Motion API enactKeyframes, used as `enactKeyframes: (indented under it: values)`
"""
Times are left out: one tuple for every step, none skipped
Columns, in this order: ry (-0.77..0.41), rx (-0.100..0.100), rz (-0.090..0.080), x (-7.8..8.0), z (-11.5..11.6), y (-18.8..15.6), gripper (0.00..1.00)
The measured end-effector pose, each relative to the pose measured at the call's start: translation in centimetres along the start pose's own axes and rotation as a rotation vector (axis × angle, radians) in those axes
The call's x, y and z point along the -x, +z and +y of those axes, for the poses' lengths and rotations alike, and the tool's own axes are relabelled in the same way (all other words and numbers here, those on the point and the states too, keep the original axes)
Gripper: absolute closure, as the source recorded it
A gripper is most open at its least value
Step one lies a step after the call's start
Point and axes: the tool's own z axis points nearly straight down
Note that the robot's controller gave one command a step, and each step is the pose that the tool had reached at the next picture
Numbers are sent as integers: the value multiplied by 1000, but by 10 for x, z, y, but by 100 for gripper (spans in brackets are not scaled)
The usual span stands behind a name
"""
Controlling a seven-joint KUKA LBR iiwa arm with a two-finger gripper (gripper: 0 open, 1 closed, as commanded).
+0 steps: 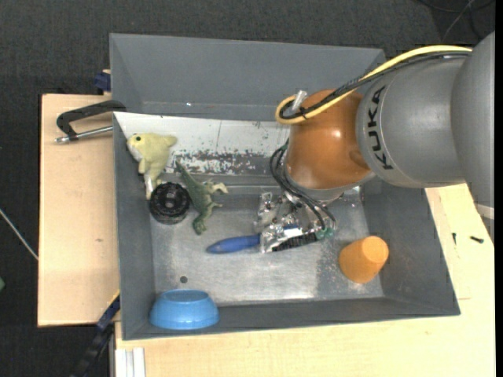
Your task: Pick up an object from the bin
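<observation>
Claw (pixel 287 228) sits low at frame centre; I cannot tell how far open it is, or whether it has hold of anything. Blue stick-shaped thing (pixel 233 245) lies just left of it, long axis near horizontal, right end meeting the claw.

Mid-bin, the blue stick (pixel 233 245) loses its right end under the pincer (pixel 284 236) — and the orange wrist cover (pixel 322 144) hides the bin (pixel 236 77) floor near its back edge.
</observation>
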Motion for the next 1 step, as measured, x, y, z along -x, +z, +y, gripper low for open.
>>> enactKeyframes:
  values:
    - [-267,-3,-8,-13,-9,-98,100]
